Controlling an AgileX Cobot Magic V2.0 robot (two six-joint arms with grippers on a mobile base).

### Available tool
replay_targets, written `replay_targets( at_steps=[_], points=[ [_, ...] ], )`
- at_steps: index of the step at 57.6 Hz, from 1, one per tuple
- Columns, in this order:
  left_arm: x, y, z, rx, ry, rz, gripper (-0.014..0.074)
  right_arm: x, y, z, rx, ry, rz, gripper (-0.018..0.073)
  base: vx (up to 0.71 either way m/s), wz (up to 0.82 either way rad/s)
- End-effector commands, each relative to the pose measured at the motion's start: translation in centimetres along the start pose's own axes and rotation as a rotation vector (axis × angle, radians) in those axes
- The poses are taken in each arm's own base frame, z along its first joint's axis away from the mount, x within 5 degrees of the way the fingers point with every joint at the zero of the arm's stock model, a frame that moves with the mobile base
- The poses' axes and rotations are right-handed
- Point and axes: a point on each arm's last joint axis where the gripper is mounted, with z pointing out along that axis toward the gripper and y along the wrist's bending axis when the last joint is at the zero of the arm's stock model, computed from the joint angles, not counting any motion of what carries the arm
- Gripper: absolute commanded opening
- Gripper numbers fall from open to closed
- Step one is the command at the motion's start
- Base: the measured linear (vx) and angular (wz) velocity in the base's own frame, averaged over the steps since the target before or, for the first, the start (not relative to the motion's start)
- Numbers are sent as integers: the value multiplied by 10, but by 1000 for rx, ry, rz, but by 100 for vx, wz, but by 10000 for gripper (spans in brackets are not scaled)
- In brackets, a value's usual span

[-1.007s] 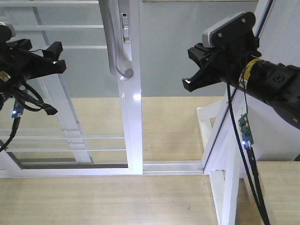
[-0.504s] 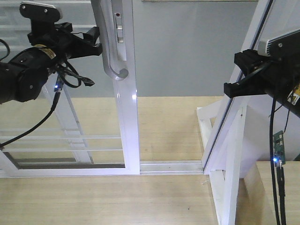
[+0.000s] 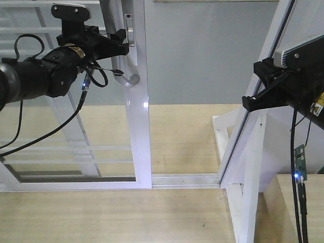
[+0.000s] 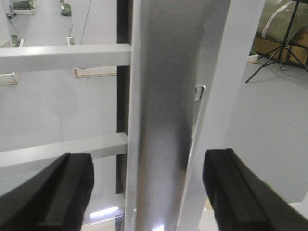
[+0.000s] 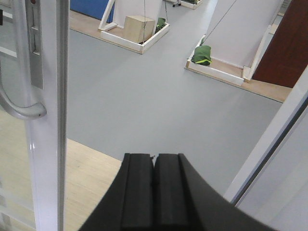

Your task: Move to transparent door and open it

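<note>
Locate the door (image 3: 139, 131) at centre-left in the front view, with its white frame upright. The curved grey handle (image 3: 132, 78) is mounted on the upper part of the frame, just beside the lock plate (image 3: 129, 28). The left gripper (image 3: 120, 43) is at the handle with its jaws spread. In the left wrist view, 1 finger (image 4: 57, 192) lies on each side of the bar, and you cannot tell whether either touches it. The right gripper (image 5: 154, 187) is well apart, to the right of the door. Its 2 fingers are pressed together and hold nothing.
</note>
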Motion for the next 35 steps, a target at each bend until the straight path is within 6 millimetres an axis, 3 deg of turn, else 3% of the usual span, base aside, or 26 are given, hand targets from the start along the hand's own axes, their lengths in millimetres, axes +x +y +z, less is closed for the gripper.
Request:
replay_targets(
  at_steps=[1, 16, 22, 28, 35],
  points=[
    [-41, -6, -6, 16, -168, -25, 575, -21, -4, -5, 12, -126, -7, -6, 0, 0],
    [-48, -6, 12, 9, -178, -45, 574, -21, -4, -5, 13, -124, -7, -6, 0, 0],
    [-50, -6, 14, 7, -153, -43, 531, -21, -4, -5, 13, -124, -7, -6, 0, 0],
    [-51, -6, 14, 5, -135, -43, 370, -21, -4, -5, 13, -124, -7, -6, 0, 0],
    [-50, -6, 12, 2, -104, -43, 60, -21, -4, -5, 13, -124, -7, -6, 0, 0]
  ],
)
